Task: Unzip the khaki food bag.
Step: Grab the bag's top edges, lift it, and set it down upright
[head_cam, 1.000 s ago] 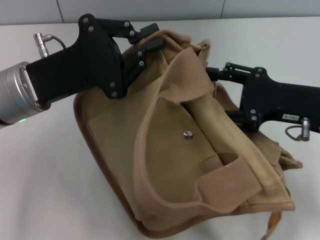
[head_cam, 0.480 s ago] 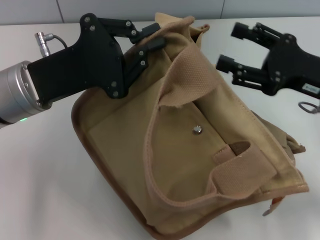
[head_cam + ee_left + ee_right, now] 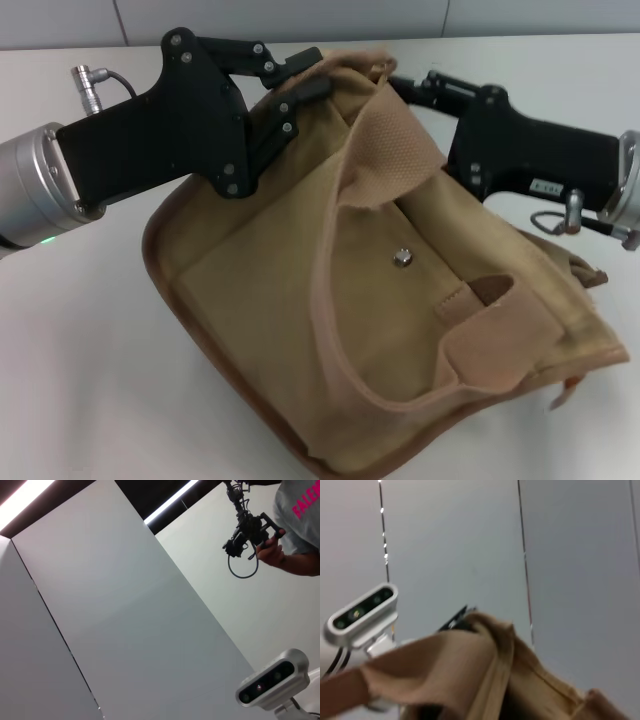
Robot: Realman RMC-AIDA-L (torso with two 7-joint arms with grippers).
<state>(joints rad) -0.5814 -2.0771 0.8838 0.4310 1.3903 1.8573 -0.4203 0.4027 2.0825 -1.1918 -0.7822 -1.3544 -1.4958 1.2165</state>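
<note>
khaki food bag (image 3: 370, 300) fills frame centre on its side | left gripper (image 3: 305, 85) stays clamped on its upper-left rim | right gripper (image 3: 405, 88) back at top edge from upper right, fingers hidden, grip unclear | likely re-reaching for zipper

White table top (image 3: 90, 370) ran to a grey paneled wall (image 3: 300, 20) with thin vertical seams. Left wrist view had large pale wall panels (image 3: 125, 610), bright strip lights (image 3: 170, 502) against a dark ceiling, and a silver camera (image 3: 272, 686) on a stand. A person in a grey shirt (image 3: 300, 525) held a black device (image 3: 250, 530).
</note>
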